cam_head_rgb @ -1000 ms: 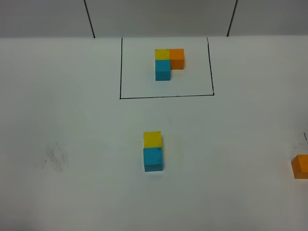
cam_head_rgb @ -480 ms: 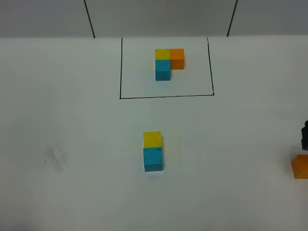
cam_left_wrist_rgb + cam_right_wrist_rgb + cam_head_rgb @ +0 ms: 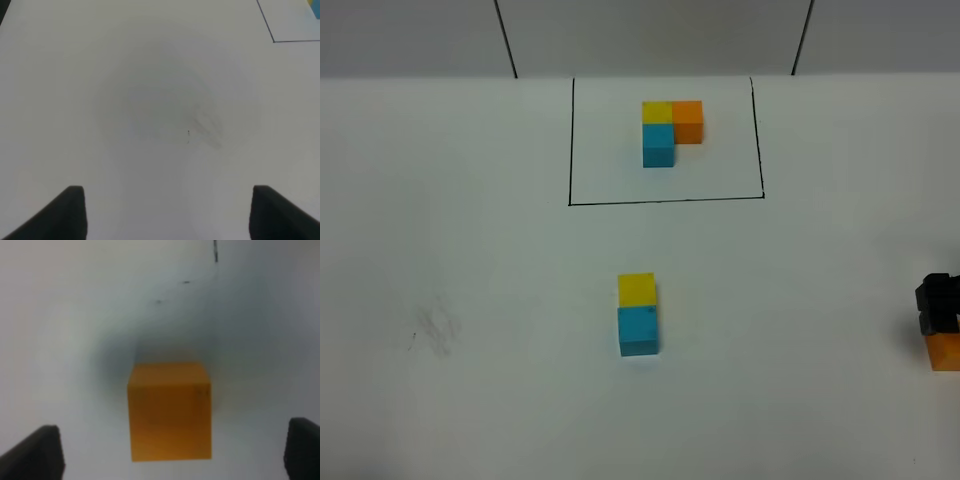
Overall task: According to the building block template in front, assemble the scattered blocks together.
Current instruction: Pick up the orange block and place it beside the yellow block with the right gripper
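- Bench [image 3: 470, 250]: white surface, seen from the high camera. A faint grey smudge [image 3: 435, 330] sits at lower left of the frame.
- Black outline [image 3: 665, 200]: a drawn rectangle at upper centre of the frame, enclosing the template.
- Template: template yellow block [image 3: 657, 112] at the corner, with template orange block [image 3: 688, 121] touching its right side and template blue block [image 3: 659, 145] touching its near side. Together they form an L.
- Loose yellow block [image 3: 637, 289]: centre of the frame, below the outline and well apart from it.
- Loose blue block [image 3: 639, 330]: directly below the loose yellow block in the frame and touching it, the two forming a straight pair.
- Loose orange block [image 3: 944, 352]: at the right edge of the frame, lower half, partly cut off and well apart from the pair.
- Right hand [image 3: 937, 306]: a black mass at the right edge of the frame, just above the loose orange block. In the right wrist view its fingers [image 3: 35, 455] are spread wide with the orange block between them. There is a clear gap on either side and no contact. That view is blurred.
- Left hand [image 3: 172, 215]: not seen from the high camera. In the left wrist view its fingers [image 3: 70, 212] stand wide apart over bare bench and hold nothing. The smudge and one corner of the outline show in that view.
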